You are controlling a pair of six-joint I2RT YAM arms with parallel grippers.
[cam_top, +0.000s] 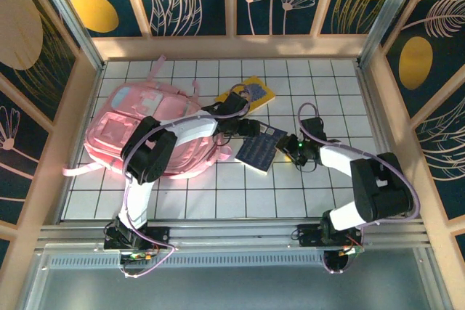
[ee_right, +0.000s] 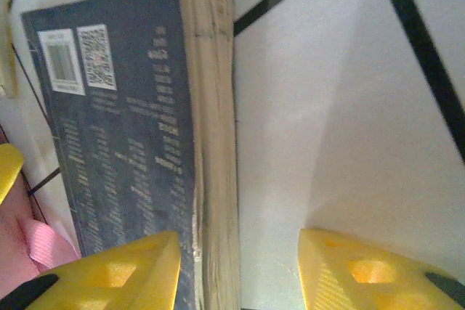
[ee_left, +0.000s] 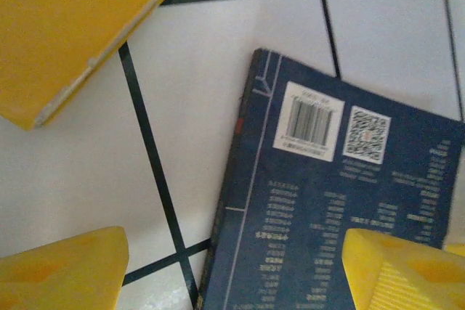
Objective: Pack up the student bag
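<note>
The student bag (cam_top: 138, 132), a large pink backpack with pale patches, lies flat at the left of the table. To its right lies a dark blue book (cam_top: 260, 147), back cover up, showing a barcode (ee_left: 309, 117). My left gripper (cam_top: 249, 128) hovers open over the book's far left corner; its yellow fingers (ee_left: 62, 270) straddle the spine edge of the blue book (ee_left: 341, 201). My right gripper (cam_top: 290, 147) is open at the book's right side. One of its fingers (ee_right: 116, 274) is over the cover (ee_right: 123, 128), the other beside the page edge (ee_right: 214, 143).
A yellow book (cam_top: 254, 92) lies just behind the blue one, close to the left gripper (ee_left: 232, 274). A pink bag strap (ee_right: 36, 245) shows left of the blue book. White gridded table (cam_top: 320, 186) with wooden walls at left, back and right; open tiles at right and front.
</note>
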